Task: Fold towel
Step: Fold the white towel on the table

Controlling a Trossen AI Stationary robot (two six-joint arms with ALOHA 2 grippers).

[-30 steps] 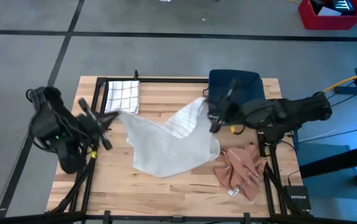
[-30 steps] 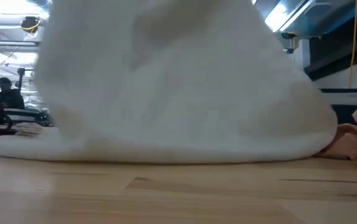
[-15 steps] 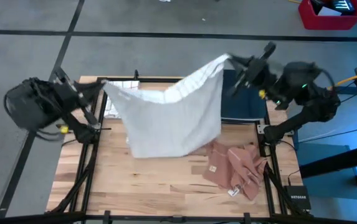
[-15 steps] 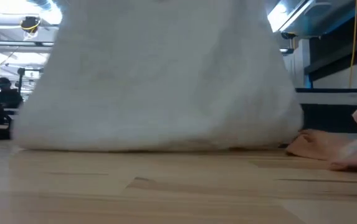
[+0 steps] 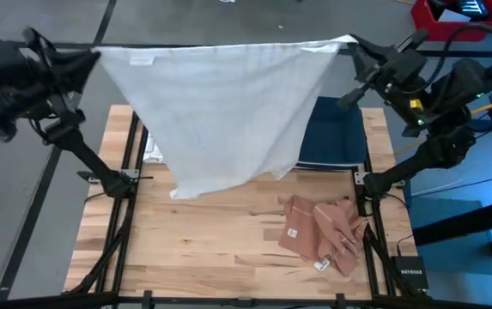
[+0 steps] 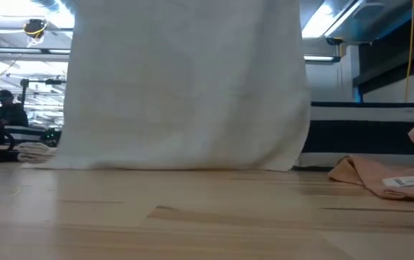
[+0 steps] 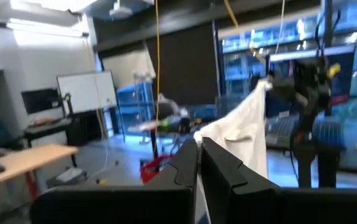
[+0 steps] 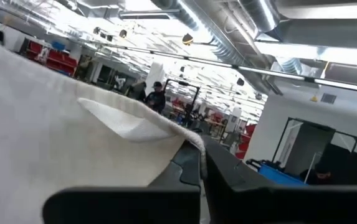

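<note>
Wooden table (image 5: 228, 257), white towel (image 5: 220, 112) stretched above

Wooden table (image 5: 228, 257), crumpled pink cloth (image 5: 327, 230) near its right edge, dark blue open bin (image 5: 331, 137) at the back right, red bin (image 5: 452, 19) on the floor, seated person (image 6: 6, 110) in the room behind

— What sort of place is this?
— A big workshop or lab hall: bare grey floor (image 5: 228, 77), open ducts (image 8: 228, 25) under the ceiling, a whiteboard (image 7: 85, 93) on the wall.
— Anyone around?
— A person (image 6: 8, 112) sits at a desk in the background.
</note>
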